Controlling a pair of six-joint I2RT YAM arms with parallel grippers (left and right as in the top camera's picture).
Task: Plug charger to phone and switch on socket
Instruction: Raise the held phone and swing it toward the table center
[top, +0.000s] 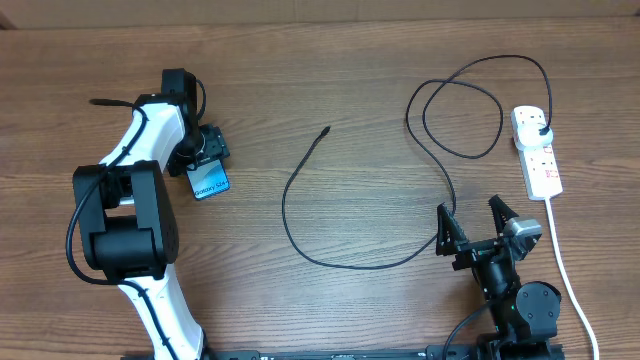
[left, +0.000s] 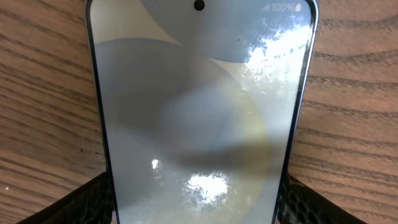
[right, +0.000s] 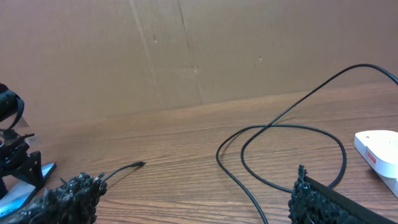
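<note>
Right now the left end effector sits low over the phone, with its two dark fingers flanking the phone's long edges. I cannot tell whether they press those edges or stand just off them. The phone lies screen up and lit on the bench, at the left side and well apart from the other things.

The right end effector hangs near the front right with its jaws spread wide and nothing between them. A bend of the charger runs just beside its left finger. The charger's connector tip lies free mid-bench, well apart from the phone, and its black plug sits in the socket at the right.

The step in hand looks to be securing the phone. Next, I judge, the tip must be picked up and lined up squarely with the phone's port, which calls for the phone held steady. Switching on the socket comes after that.
</note>
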